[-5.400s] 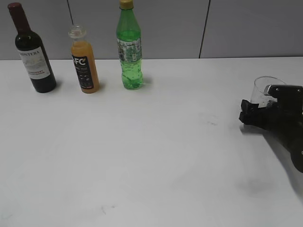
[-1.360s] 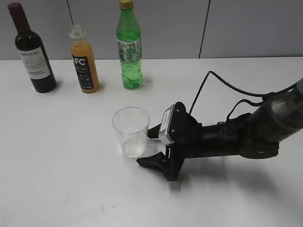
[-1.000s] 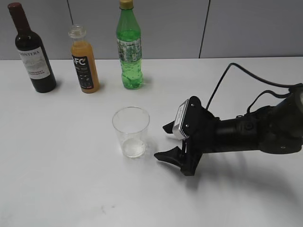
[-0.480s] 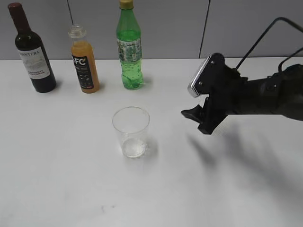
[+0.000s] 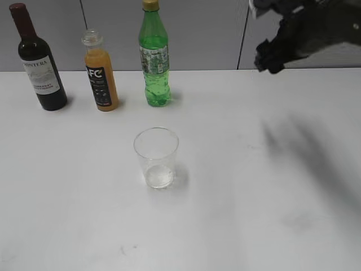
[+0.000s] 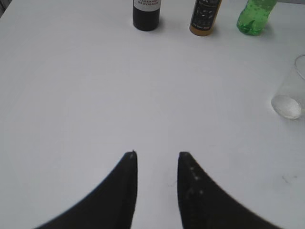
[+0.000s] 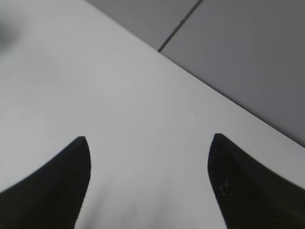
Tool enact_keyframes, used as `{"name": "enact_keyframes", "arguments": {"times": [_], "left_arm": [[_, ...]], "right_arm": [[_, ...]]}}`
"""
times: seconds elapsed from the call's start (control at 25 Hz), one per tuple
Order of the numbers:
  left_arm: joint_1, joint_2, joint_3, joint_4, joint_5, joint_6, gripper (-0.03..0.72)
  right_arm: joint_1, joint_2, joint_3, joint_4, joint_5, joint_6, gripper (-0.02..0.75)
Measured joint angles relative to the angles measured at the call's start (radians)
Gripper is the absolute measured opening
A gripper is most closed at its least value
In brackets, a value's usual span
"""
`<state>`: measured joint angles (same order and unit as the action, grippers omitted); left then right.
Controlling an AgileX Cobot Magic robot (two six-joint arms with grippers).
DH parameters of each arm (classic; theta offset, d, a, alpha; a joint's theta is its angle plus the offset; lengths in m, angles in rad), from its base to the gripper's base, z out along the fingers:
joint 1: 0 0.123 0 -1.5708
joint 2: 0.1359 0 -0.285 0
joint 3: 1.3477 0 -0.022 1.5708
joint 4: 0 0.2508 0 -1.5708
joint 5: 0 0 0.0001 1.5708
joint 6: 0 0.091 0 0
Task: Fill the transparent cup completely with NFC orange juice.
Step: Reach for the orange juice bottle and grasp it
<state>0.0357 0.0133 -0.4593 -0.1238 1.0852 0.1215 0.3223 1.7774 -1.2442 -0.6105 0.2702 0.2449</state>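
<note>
High above the far right of the white counter (image 5: 237,214), the right gripper (image 7: 147,181) hangs in the air, blurred in the exterior view, with only bare counter and grey wall ahead of it. Its own camera shows the two dark fingers spread wide, holding nothing. The transparent cup (image 5: 156,157) stands upright well below and to the left of that gripper, alone in the middle of the counter, and looks empty.

The left gripper (image 6: 157,167) hangs in the air at the near side, its fingers parted by a narrow gap with nothing between them. From there the cup (image 6: 291,90) is ahead and off to its right, cut by the frame edge. Far ahead of this gripper, three bottles stand in a row along the back of the counter. The NFC orange juice (image 5: 100,72) is the middle one, a small bottle of orange liquid with a dark label and clear cap, upright and capped. The dark wine bottle (image 5: 38,62) stands to its left and the green bottle (image 5: 154,55) to its right, each apart from its neighbour. The cup is well apart from the juice, nearer to us.
</note>
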Motion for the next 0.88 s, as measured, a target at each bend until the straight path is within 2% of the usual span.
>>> {"name": "enact_keyframes", "arguments": {"times": [0.12, 0.32, 0.44, 0.56, 0.88], "left_arm": [[0.000, 0.000, 0.000, 0.000, 0.000, 0.000, 0.233], [0.000, 0.000, 0.000, 0.000, 0.000, 0.000, 0.233], [0.000, 0.000, 0.000, 0.000, 0.000, 0.000, 0.233], [0.000, 0.000, 0.000, 0.000, 0.000, 0.000, 0.233], [0.000, 0.000, 0.000, 0.000, 0.000, 0.000, 0.233]], "right_arm": [[-0.043, 0.004, -0.138, 0.089, 0.118, 0.004, 0.596], [-0.163, 0.041, -0.358, 0.299, 0.324, -0.053, 0.596], [-0.237, 0.062, -0.440, 0.467, 0.423, -0.133, 0.596], [-0.290, 0.081, -0.484, 0.570, 0.523, -0.190, 0.596], [-0.314, 0.091, -0.510, 0.592, 0.808, -0.281, 0.594]]}}
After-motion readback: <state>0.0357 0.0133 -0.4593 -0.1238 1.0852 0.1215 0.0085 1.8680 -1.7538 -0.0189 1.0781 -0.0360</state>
